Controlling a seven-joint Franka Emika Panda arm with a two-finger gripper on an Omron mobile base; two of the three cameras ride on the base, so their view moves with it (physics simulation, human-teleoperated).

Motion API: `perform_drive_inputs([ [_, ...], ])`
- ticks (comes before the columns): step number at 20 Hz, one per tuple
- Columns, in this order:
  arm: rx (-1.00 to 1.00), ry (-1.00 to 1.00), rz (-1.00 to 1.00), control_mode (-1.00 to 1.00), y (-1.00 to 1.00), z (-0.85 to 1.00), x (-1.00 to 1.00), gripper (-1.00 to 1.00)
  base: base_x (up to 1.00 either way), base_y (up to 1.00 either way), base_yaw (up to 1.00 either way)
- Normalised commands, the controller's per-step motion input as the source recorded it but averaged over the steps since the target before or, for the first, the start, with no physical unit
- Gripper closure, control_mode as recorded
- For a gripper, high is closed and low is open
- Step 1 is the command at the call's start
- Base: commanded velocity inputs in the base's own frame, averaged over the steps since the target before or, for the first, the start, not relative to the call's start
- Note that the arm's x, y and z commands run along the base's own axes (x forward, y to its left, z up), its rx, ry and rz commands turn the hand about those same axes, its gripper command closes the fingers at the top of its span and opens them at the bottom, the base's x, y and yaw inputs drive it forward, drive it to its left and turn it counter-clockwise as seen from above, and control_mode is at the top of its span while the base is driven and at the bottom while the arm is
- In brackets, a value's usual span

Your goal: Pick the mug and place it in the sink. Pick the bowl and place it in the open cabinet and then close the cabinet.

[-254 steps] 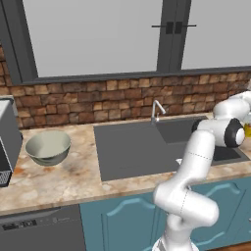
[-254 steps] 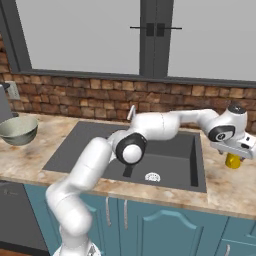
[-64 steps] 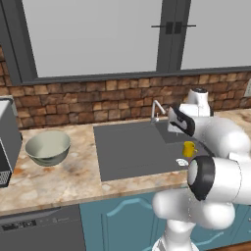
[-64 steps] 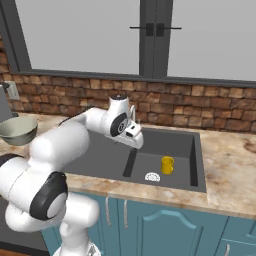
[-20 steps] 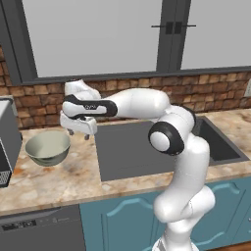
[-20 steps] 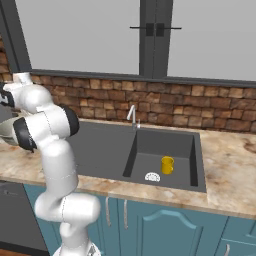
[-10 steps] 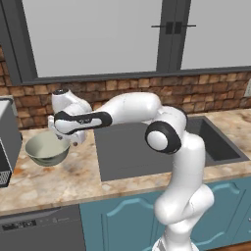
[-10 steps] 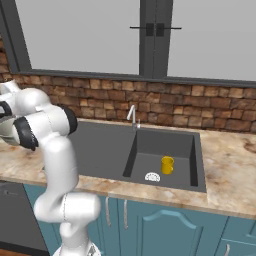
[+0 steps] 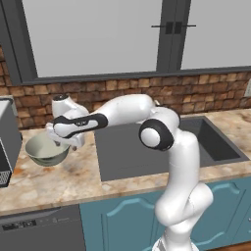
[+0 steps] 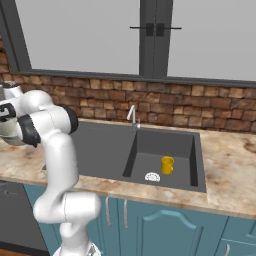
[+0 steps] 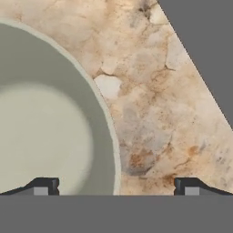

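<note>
The bowl (image 9: 45, 152), pale grey-green outside and cream inside, stands on the beige counter left of the sink (image 9: 132, 157). My arm reaches far left, and my gripper (image 9: 60, 143) hangs low over the bowl's right edge. In the hand view the bowl (image 11: 45, 127) takes up the left side. Its rim runs down between the two fingertips (image 11: 43, 186), and the gripper (image 11: 116, 186) is open with nothing held. The yellow mug (image 10: 167, 165) stands upright in the sink (image 10: 110, 145) basin beside the white drain. The cabinet is in view.
A grey appliance (image 9: 7, 142) stands just left of the bowl at the counter's left end. The faucet (image 10: 132, 116) rises at the sink's back edge before the brick wall. A dishwasher front (image 9: 39, 230) and low teal cupboards (image 10: 165, 230) lie under the counter.
The arm has swung further left and the hand has come down from the brick wall's height to the bowl's right rim. The mug has gone from the counter right of the sink into the sink.
</note>
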Motion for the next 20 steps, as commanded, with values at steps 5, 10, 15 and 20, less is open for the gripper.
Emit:
perform_drive_inputs([
  [5,0.0,-0.11,-0.01,-1.0,0.26,-0.18,0.33,-1.0,0.0,0.0,0.0],
  [10,0.0,-0.02,-0.02,-1.0,0.02,-0.22,0.03,-1.0,0.0,0.0,0.0],
  [15,0.03,0.02,-0.06,-1.0,-0.07,-0.19,-0.17,-1.0,0.0,0.0,0.0],
  [20,0.06,0.01,-0.09,-1.0,0.0,-0.34,-0.34,1.0,0.0,0.0,0.0],
])
